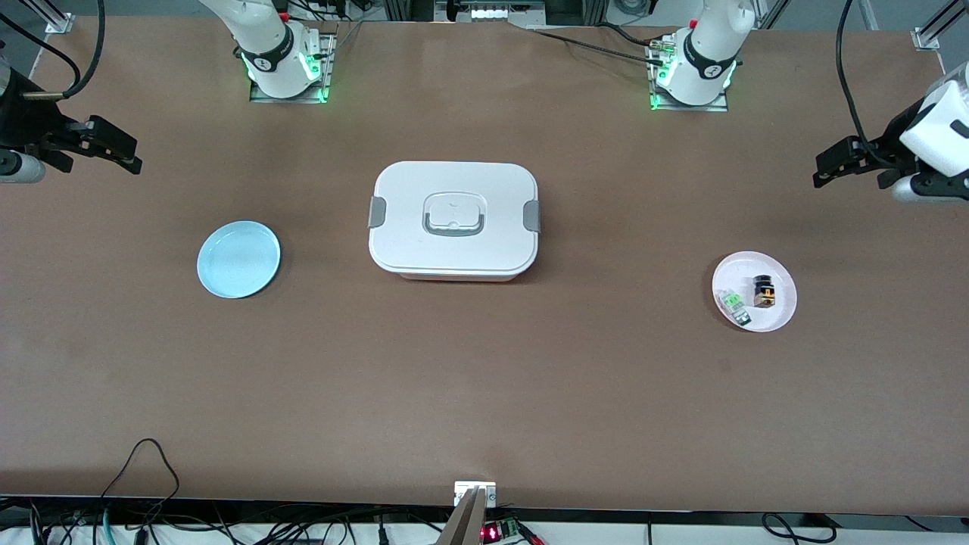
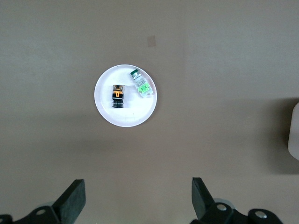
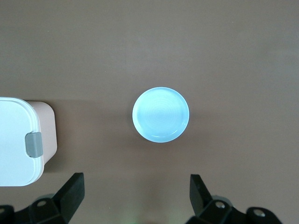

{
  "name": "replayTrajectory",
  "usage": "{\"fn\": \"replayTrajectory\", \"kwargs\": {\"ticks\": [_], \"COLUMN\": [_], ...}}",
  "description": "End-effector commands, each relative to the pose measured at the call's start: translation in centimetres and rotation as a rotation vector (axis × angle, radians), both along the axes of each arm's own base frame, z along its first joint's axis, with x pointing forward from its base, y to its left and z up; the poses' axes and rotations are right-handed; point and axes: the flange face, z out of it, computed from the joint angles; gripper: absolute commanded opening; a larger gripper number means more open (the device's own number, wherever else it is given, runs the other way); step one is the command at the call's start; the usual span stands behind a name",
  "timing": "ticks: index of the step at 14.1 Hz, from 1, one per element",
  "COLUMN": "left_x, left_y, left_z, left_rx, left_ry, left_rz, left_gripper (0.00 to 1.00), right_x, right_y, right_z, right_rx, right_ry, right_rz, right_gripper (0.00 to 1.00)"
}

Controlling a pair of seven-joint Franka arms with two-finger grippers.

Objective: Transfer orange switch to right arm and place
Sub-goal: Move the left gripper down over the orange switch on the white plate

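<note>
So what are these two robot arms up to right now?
Nothing is being handled yet. The orange switch lies on a pink plate toward the left arm's end of the table, beside a clear-and-green component. The left end effector hangs open high above that plate. The right end effector waits open above an empty blue plate toward the right arm's end. A closed white box sits between the two plates.

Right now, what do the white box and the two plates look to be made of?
The box looks like matte plastic, by its moulded rounded corners and grey clips. The blue plate and pink plate show a smooth, faintly glossy surface, probably plastic, though glazed ceramic cannot be ruled out.
</note>
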Motion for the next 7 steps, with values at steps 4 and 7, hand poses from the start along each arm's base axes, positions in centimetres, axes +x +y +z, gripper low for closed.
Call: {"fn": "replayTrajectory", "kwargs": {"ticks": [4,7], "left_x": [1.0,1.8], "left_y": [4.7,5.9], "left_z": [-9.4,-15.2], "left_rx": [-0.034,-0.058], "left_ry": [-0.011,-0.006], "left_rz": [-0.419,-0.709], "left_gripper": [1.00,1.00], "right_x": [-0.4,-0.8], "right_y": [0.3,-1.1], "right_z": [-1.3,-1.5], "right_rx": [-0.001,0.004], "right_ry": [0.041,0.052], "right_rz": [-0.013,-0.036], "right_gripper": [1.00,1.00]}}
